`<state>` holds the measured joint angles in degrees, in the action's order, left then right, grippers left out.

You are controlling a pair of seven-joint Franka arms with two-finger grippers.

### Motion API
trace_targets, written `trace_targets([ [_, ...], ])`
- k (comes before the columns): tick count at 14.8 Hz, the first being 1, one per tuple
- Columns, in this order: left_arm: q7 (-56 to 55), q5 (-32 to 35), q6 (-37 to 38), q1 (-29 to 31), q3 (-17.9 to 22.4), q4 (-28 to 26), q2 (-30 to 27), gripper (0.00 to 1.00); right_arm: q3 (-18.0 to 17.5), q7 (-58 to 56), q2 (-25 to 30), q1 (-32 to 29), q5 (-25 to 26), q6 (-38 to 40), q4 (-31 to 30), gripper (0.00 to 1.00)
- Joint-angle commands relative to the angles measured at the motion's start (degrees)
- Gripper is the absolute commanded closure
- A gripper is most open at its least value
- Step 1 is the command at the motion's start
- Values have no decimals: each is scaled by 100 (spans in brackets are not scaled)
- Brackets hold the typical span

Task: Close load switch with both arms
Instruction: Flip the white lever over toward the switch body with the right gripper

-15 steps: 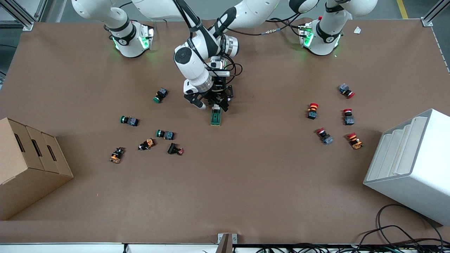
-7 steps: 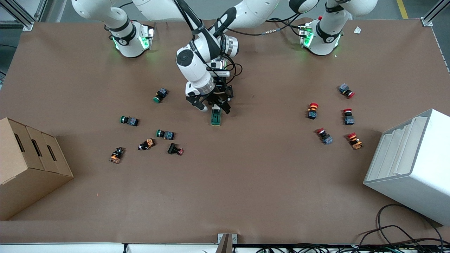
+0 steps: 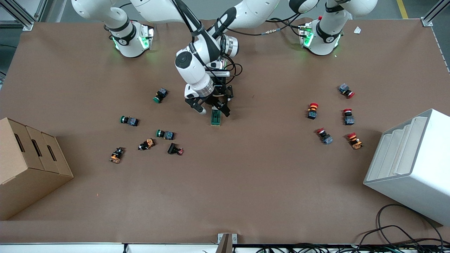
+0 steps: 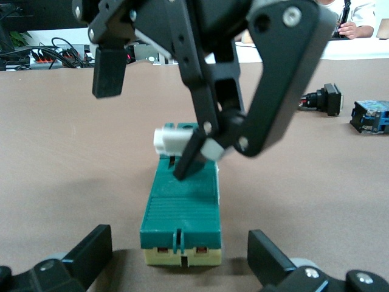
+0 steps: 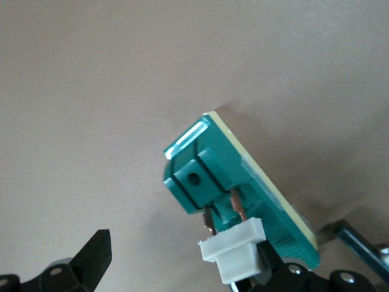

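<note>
The load switch (image 3: pixel 216 118) is a dark-green block on a cream base and lies flat mid-table. In the left wrist view the load switch (image 4: pixel 182 207) has a white lever (image 4: pixel 173 137) standing up from it. My left gripper (image 3: pixel 222 95) is low at the end of the switch farther from the front camera. In its own view the left gripper (image 4: pixel 179 261) is open, with a finger on each side of the switch and a gap at both. My right gripper (image 3: pixel 212 109) is open over the switch. One right fingertip (image 4: pixel 188 161) rests against the lever, which also shows in the right wrist view (image 5: pixel 237 249).
Green and orange push buttons (image 3: pixel 165 134) lie toward the right arm's end, next to a cardboard box (image 3: pixel 31 165). Red push buttons (image 3: pixel 312 110) lie toward the left arm's end, near a white bin (image 3: pixel 411 165).
The right arm's wrist and gripper shifted slightly over the switch. The switch and the left gripper stayed in place.
</note>
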<state>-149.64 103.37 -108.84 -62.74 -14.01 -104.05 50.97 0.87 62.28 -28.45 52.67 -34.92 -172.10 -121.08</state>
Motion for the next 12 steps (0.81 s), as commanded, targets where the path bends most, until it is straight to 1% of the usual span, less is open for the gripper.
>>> trace_targets([
  [1, -109, 43, -67, 86, 21, 200, 256, 0, 1, -67, -55, -134, -112, 44, 242, 0],
  [4, -206, 43, -68, 86, 21, 200, 265, 0, 18, -67, -55, -249, -112, 449, 497, 0],
  [7, -206, 52, -68, 86, 21, 209, 291, 0, 18, -75, -55, -363, -112, 546, 603, 0],
  [10, -197, 52, -68, 86, 21, 209, 291, 0, 27, -84, -55, -468, -94, 879, 787, 0],
  [12, -197, 52, -76, 86, 30, 218, 300, 0, 27, -102, -64, -504, -59, 898, 805, 0],
])
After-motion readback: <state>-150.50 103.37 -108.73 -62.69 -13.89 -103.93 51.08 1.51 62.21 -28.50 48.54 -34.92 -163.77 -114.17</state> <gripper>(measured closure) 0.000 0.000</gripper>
